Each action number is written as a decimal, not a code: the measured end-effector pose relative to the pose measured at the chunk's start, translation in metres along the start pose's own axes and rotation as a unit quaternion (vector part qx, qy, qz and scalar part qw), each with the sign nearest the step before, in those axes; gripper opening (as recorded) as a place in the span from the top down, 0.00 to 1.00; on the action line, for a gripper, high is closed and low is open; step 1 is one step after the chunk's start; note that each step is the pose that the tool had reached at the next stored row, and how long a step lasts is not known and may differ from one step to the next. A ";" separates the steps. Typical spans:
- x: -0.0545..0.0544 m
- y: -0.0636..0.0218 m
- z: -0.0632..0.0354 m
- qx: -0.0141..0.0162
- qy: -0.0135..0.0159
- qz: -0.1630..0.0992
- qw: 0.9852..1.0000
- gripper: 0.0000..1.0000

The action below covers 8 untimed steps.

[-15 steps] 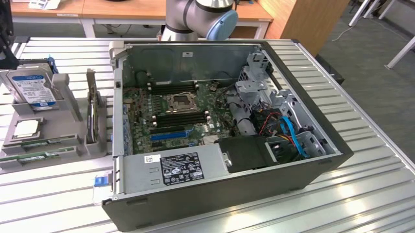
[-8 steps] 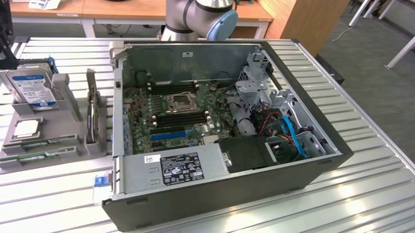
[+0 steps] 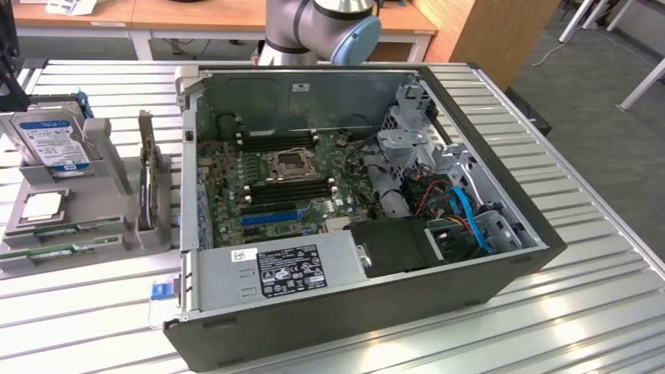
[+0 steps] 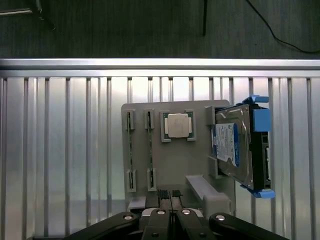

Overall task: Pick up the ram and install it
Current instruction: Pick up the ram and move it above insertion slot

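Long, thin green circuit-board ram stick (image 3: pixel 62 250), small dark chips, sits in slot of grey plastic holder (image 3: pixel 104 164), exterior view's left of open black computer case (image 3: pixel 311 335). Gripper (image 4: pixel 170 194) jaws closed, empty, near holder.

Arm (image 3: pixel 314 29) upright, gripper (image 4: pixel 170 196) held high, facing straight down (jaws pressed together)

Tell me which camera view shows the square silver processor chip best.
The wrist view: it looks straight down on the square silver processor chip, seated in its recess in the grey plastic holder. The exterior view shows it at a slant, at the exterior view's left, next to the upright silver hard drive with a blue label.
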<state>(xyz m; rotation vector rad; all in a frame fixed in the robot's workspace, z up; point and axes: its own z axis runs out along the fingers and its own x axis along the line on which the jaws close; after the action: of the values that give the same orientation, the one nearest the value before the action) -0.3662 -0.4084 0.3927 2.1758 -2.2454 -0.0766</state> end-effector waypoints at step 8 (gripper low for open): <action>0.000 -0.0001 0.0017 0.000 0.000 0.000 1.000 0.90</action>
<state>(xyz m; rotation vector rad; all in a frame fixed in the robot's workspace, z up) -0.3662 -0.4084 0.3910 2.1760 -2.2454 -0.0765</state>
